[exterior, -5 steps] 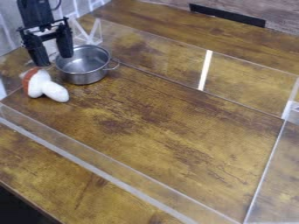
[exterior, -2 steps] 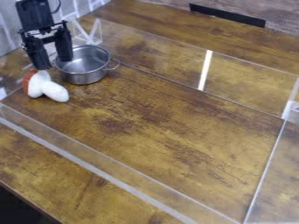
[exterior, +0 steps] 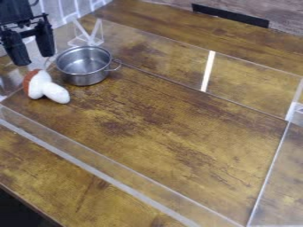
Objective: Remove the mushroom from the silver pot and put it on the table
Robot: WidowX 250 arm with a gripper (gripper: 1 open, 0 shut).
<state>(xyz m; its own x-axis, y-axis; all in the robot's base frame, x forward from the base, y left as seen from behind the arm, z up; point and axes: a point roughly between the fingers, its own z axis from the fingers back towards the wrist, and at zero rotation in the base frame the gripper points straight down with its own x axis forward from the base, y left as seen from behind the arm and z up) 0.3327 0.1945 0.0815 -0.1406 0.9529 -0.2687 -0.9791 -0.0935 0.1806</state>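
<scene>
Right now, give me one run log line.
mushroom: on table, beside pot | pot: upright, nothing inside | jaws: open, off mushroom

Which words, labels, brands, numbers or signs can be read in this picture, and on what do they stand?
There are none that I can read: no text shows on the pot, the mushroom or the table.

No readable text, labels, brands, numbers or signs appear anywhere in the frame, from the upper left to the lower right.
</scene>
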